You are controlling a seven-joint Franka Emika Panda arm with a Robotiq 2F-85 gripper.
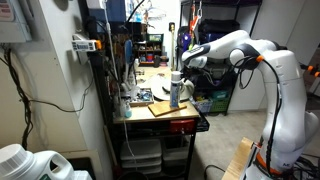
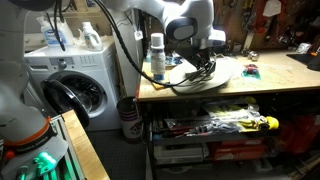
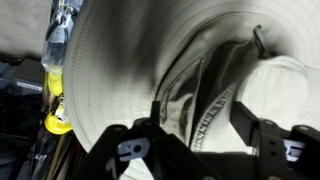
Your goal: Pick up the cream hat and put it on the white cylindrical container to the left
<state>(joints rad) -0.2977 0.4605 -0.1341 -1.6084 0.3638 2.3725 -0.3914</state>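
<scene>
The cream hat [image 2: 222, 72] lies flat on the wooden table [image 2: 270, 88], just right of the white cylindrical container [image 2: 157, 56], which stands upright near the table's left edge. The container also shows in an exterior view [image 1: 176, 90]. My gripper [image 2: 203, 66] is down on the hat. In the wrist view the hat [image 3: 120, 60] fills the frame. Its inner band and a fold of fabric lie between my gripper's [image 3: 200, 125] two black fingers. The fingers stand apart on either side of the fold. My gripper [image 1: 186, 68] hangs close beside the container.
A washing machine [image 2: 80, 85] with bottles on top stands left of the table. Shelves under the table hold yellow-handled tools [image 2: 243, 122]. A wooden board [image 1: 165, 108] lies at the table's near end. A yellow object [image 3: 55, 105] shows past the hat brim.
</scene>
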